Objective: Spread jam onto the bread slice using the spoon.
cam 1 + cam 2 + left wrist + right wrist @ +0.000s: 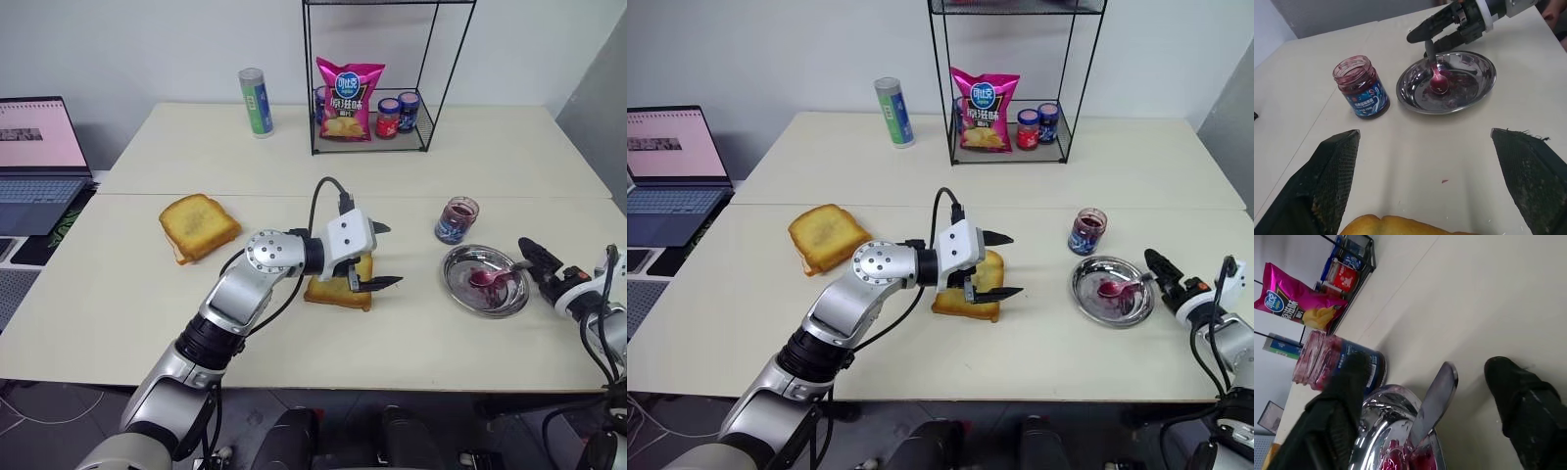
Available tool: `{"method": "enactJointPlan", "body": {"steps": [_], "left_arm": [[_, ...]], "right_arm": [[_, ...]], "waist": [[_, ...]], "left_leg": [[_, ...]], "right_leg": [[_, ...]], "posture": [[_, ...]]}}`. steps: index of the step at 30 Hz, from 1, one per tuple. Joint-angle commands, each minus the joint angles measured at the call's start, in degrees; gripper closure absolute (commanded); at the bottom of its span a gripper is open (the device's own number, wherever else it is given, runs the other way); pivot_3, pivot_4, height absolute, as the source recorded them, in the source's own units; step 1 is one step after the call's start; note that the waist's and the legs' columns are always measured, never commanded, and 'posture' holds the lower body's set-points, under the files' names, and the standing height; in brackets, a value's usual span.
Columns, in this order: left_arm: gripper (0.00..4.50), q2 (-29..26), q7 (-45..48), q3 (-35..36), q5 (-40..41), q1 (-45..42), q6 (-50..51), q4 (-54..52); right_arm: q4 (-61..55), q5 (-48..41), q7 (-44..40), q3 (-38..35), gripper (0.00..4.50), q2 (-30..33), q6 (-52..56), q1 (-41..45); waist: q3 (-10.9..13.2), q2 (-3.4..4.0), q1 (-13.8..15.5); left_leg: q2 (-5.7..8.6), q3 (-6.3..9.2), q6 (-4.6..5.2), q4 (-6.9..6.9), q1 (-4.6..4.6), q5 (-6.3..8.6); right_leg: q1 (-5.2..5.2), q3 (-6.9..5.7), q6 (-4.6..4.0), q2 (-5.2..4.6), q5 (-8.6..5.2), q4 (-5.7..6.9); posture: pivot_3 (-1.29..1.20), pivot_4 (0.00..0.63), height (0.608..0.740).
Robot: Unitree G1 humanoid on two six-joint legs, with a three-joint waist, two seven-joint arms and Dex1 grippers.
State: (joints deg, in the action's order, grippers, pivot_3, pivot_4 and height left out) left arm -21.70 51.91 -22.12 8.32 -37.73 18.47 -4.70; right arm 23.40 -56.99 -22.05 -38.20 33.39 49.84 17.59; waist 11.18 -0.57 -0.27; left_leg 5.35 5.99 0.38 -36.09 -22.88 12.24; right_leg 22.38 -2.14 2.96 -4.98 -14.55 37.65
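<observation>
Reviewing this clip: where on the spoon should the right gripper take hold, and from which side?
Grip the spoon by its bare handle end, which leans up over the steel plate's rim toward the right gripper. Come in from that outer side, fingers either side of the handle. The bowl lies jam-smeared in the plate, so probably leave that end alone.

Glossy steel plate [460, 287], metal spoon [492, 277].
</observation>
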Motion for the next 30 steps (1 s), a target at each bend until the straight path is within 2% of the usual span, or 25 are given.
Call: {"method": "enactJointPlan", "body": {"steps": [1, 5, 9, 14, 23, 27, 30], "left_arm": [[0.0, 0.0, -0.03, 1.43, 0.07, -0.64, -0.23, -2.63], [0.0, -0.04, -0.05, 1.41, 0.04, -0.58, -0.15, -2.76], [0.0, -0.1, -0.23, 1.42, 0.01, -0.4, 0.15, -3.31], [0.0, -0.01, -0.24, 1.43, 0.0, -0.43, 0.1, -3.12], [0.0, 0.91, -0.52, 2.42, 1.19, -0.42, 0.25, -2.62], [0.0, 3.54, -2.77, 7.92, 7.35, 0.44, 6.16, -3.38], [0.0, 6.34, -6.33, 11.33, 9.46, 0.15, 8.1, -1.52]], "right_arm": [[0.01, 0.09, -0.72, -0.3, 1.57, -0.08, 0.8, 0.69], [0.33, 0.49, -0.77, -0.4, 2.39, -0.05, 0.62, 0.91], [0.54, 0.96, -0.86, -0.59, 3.52, -0.13, 0.14, 1.05], [0.63, 1.57, -1.11, -0.74, 4.37, -0.06, -0.31, 1.11], [-5.69, 0.9, -0.3, -1.36, 4.46, 0.55, -0.32, 0.49], [-18.95, -3.16, 6.59, -1.18, 4.46, -0.99, 1.01, 4.88], [-23.9, -0.12, 12.78, 1.83, 4.46, -2.1, -2.06, 11.63]], "waist": [[0.0, 0.0, 0.0], [0.0, 0.0, 0.03], [0.0, 0.0, 0.04], [-0.01, -0.02, 0.14], [-0.01, -0.01, 0.27], [0.01, 0.02, -0.01], [0.01, 0.03, -0.37]], "left_leg": [[0.0, 0.0, 0.0, 0.0, 0.0, 0.0], [0.0, 0.0, 0.0, 0.01, -0.01, 0.0], [0.01, -0.01, 0.0, -0.01, -0.01, 0.0], [0.01, 0.01, 0.01, -0.04, 0.0, 0.0], [0.03, 0.03, 0.01, -0.02, -0.02, 0.0], [0.03, 0.01, 0.01, -0.02, -0.07, 0.0], [-0.01, -0.01, 0.0, 0.01, -0.08, -0.01]], "right_leg": [[0.0, 0.0, 0.0, 0.0, 0.0, 0.0], [0.01, 0.0, 0.0, 0.0, 0.0, -0.01], [0.0, 0.01, 0.01, 0.0, 0.01, -0.01], [-0.04, 0.0, 0.04, -0.01, 0.03, -0.02], [-0.04, -0.01, 0.05, -0.01, 0.03, -0.06], [0.07, 0.03, 0.05, -0.03, 0.03, -0.04], [0.17, 0.03, 0.05, -0.02, 0.03, 0.02]], "posture": [[0.0, 0.15, 0.74], [0.0, 0.15, 0.74], [0.0, 0.15, 0.74], [0.0, 0.15, 0.74], [0.0, 0.15, 0.74], [0.0, 0.15, 0.74], [0.0, 0.15, 0.74]]}}
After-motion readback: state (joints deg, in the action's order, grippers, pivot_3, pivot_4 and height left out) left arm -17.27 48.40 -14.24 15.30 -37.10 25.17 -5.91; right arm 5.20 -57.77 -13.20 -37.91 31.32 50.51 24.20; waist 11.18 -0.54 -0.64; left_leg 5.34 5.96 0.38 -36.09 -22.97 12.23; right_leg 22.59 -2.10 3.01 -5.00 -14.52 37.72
